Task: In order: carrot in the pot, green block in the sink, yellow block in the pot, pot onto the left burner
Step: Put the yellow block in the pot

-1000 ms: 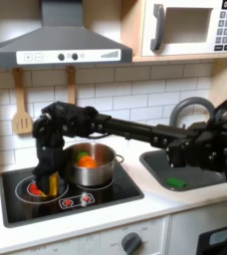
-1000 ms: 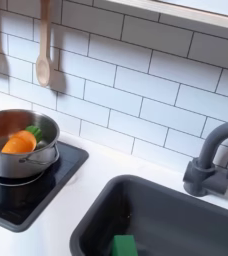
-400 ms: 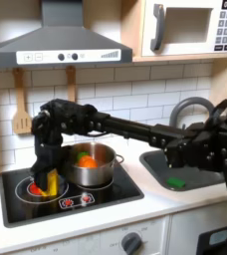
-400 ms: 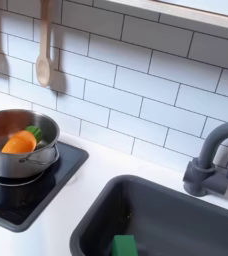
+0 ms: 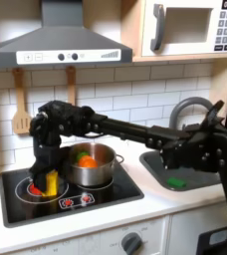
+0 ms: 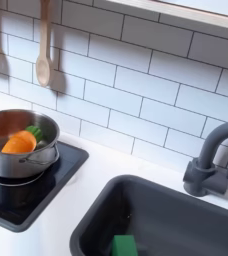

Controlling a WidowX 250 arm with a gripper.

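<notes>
- The hand (image 5: pixel 46 171) is seen low over the left burner (image 5: pixel 36 188) in the first exterior view, pointed straight down from the black arm (image 5: pixel 125 127).
- The yellow block (image 5: pixel 52 182) is seen at the fingertips, just over or on the burner ring; whether it is clamped cannot be told, since the fingers are dark and blurred against the cooktop.
- The pot (image 5: pixel 92 164) is found on the stove (image 5: pixel 106 197), toward the first exterior view's right of the hand, close beside it.
- The carrot (image 6: pixel 19 143) is seen lying inside the pot in both exterior views, its green top turned toward the back wall.
- In the second exterior view, the pot's side handle (image 6: pixel 43 153) is shown facing the sink (image 6: pixel 96 215).
- The green block (image 6: pixel 124 246) is spotted on the floor of the sink, at the bottom edge of the second exterior view; it is also made out as a green patch in the basin in the first exterior view.
- The faucet (image 6: pixel 212 156) is seen arching behind the sink on the white bench (image 6: pixel 86 190).
- Two wooden utensils (image 6: pixel 44 45) are seen hanging on the tiled wall.
</notes>
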